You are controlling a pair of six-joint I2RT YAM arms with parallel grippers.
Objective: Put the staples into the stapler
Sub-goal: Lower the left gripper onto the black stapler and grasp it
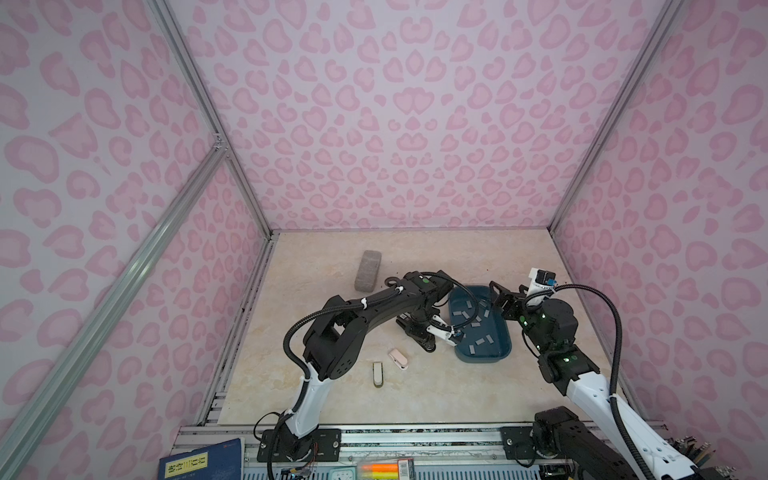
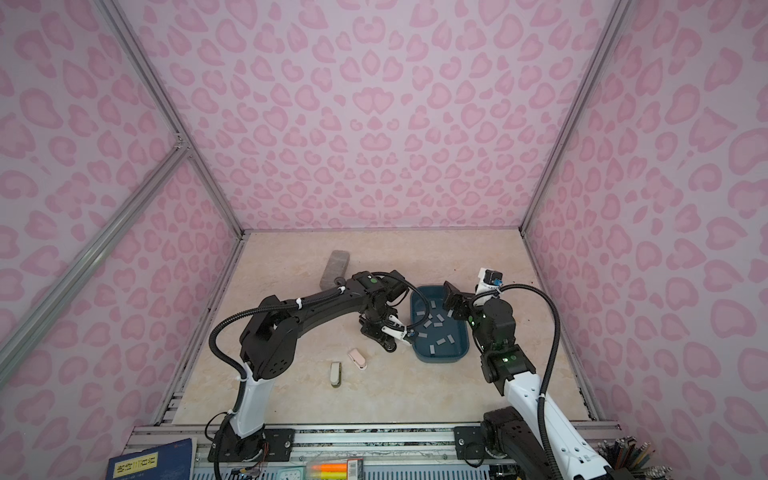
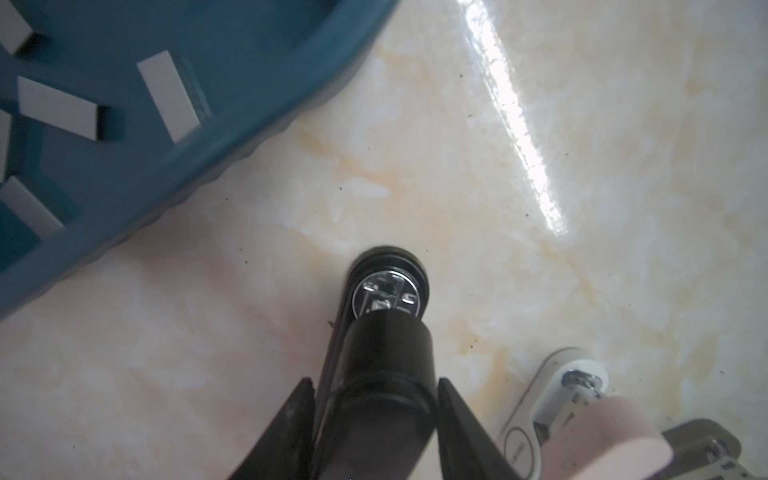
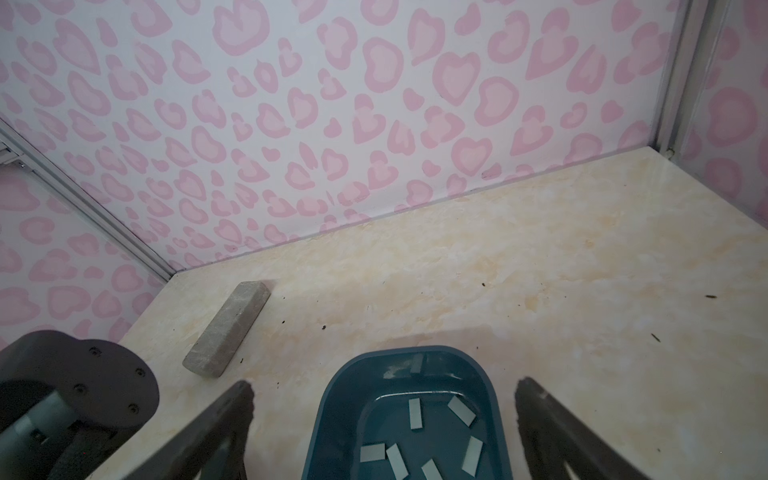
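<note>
1. The stapler (image 3: 388, 345) is found near the middle of the tabletop (image 1: 415, 395), just left of the teal tray (image 1: 478, 360). Its round metal-plated end is turned away from the wrist. Whether it rests on the surface or is raised a little cannot be told.
2. The left gripper (image 3: 374, 380) is clenched about the stapler's black body, with one finger laid against each side, behind the metal-plated end.
3. The staples (image 4: 415, 411) are scattered flat and at all angles on the tray's floor, right of the stapler. None is grasped.
4. The right gripper (image 4: 386, 386) is hung above the tray's far end, its jaws spread wide with nothing between them.
5. The step in hand is judged to be securing the stapler so that it can be opened. The grip is best kept square and firm so the body is not twisted. The top should be left unpinched so that it can be swung up.
6. The tray's raised rim stands between staples and stapler, so a strip must be lifted clear over it. A flat strip is likely to be pinched more easily across its narrow width.
7. Open table is left on the near side. A small pink-and-white item (image 1: 399, 358) and an olive-and-white one (image 1: 377, 374) lie near-left of the stapler, apart from it. The grey speckled block (image 1: 368, 270) lies far-left, well apart. The two arms are close together at the tray, so crossing should be avoided.
</note>
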